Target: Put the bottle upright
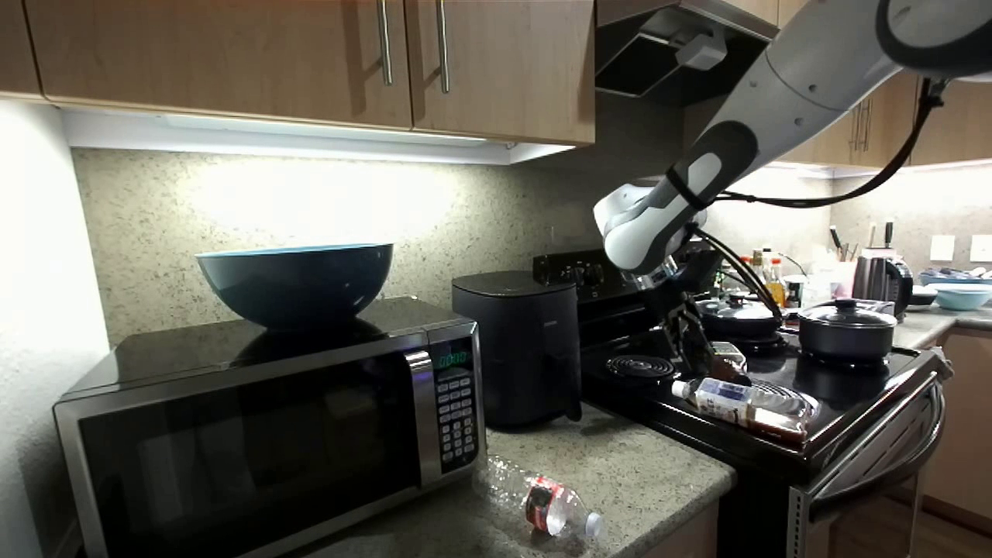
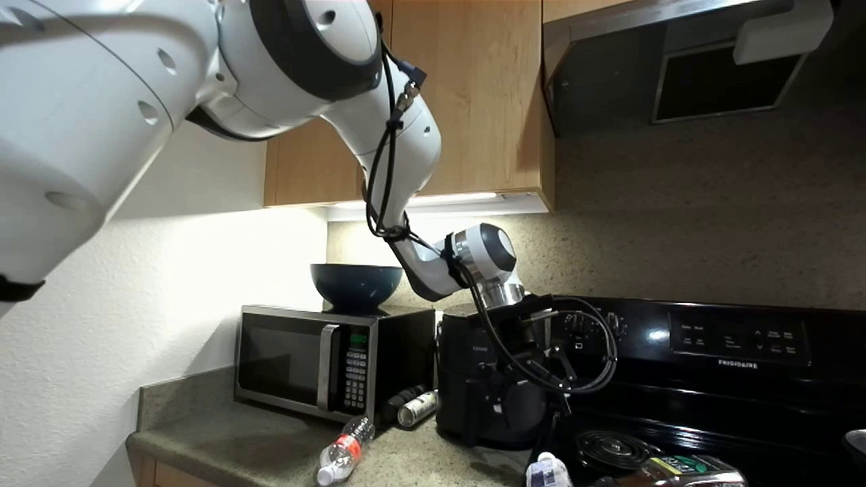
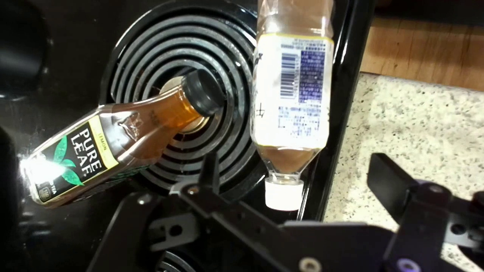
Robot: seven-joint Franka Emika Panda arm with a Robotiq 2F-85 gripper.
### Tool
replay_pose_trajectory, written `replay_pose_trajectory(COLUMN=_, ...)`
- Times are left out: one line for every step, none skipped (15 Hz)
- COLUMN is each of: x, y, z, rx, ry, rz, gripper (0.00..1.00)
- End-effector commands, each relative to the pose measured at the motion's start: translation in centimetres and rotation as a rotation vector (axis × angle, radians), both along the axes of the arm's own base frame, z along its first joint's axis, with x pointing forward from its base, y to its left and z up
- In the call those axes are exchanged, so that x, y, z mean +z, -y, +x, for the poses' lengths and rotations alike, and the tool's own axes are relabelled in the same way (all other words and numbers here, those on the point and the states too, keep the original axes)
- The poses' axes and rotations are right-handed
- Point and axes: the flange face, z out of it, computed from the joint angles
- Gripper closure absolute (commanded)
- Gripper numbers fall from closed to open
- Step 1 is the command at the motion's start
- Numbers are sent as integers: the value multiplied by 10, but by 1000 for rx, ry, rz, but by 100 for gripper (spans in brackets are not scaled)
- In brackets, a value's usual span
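Lying on its side along the near edge of a glossy black stove (image 1: 852,395), the slim clear plastic bottle with a white cap and reddish-brown lower half (image 1: 740,407) points its cap left, toward the speckled grey surface (image 1: 620,465). Just beside it, a brown tea bottle with a black cap and a dark "PURE LEAF" label (image 3: 132,136) lies across a grey metal coil burner (image 3: 230,94). The black two-fingered gripper (image 3: 293,164) stands wide at the end of a white and grey robot arm (image 1: 790,93) that hangs over the stove; in the wrist view the white cap shows between its fingers (image 3: 391,187), apart from both.

On the left of the surface sits a silver and black microwave (image 1: 263,442) with a deep dark blue bowl (image 1: 302,287) on top. A tall, rounded black appliance (image 1: 515,349) stands between microwave and stove. On the near side, a clear plastic bottle with a red band (image 1: 542,500) lies by the microwave's right corner, and in an exterior view a pale printed can (image 2: 417,409) lies between the microwave and the tall appliance. At the right of the stove stands a dark lidded pot (image 1: 845,337), with a lidded black pan (image 1: 736,311) to its left.
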Motion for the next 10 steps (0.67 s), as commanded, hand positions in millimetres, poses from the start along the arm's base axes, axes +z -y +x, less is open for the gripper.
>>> replay_pose_trajectory(x=-6, y=-1, z=4, rx=-1, ry=-4, rz=-19, gripper=0)
replay_pose_trajectory(x=-11, y=-2, z=7, rx=-1, ry=-6, rz=-31, gripper=0)
replay_pose_trajectory(x=-12, y=-4, z=9, rx=-1, ry=-4, rz=-37, gripper=0)
replay_pose_trajectory(x=-11, y=-4, z=10, rx=0, ry=-2, rz=-40, gripper=0)
replay_pose_trajectory(x=-10, y=-4, z=11, rx=1, ry=0, rz=-41, gripper=0)
replay_pose_trajectory(x=-14, y=-6, z=11, rx=8, ry=-5, rz=-34, gripper=0)
replay_pose_trajectory(x=-28, y=-8, z=13, rx=18, ry=-32, rz=-11, gripper=0)
replay_pose_trajectory(x=-35, y=-10, z=14, rx=24, ry=-43, rz=3, gripper=0)
replay_pose_trajectory(x=-49, y=-12, z=14, rx=37, ry=-66, rz=19, gripper=0)
replay_pose_trajectory(x=-59, y=-13, z=14, rx=49, ry=-86, rz=26, gripper=0)
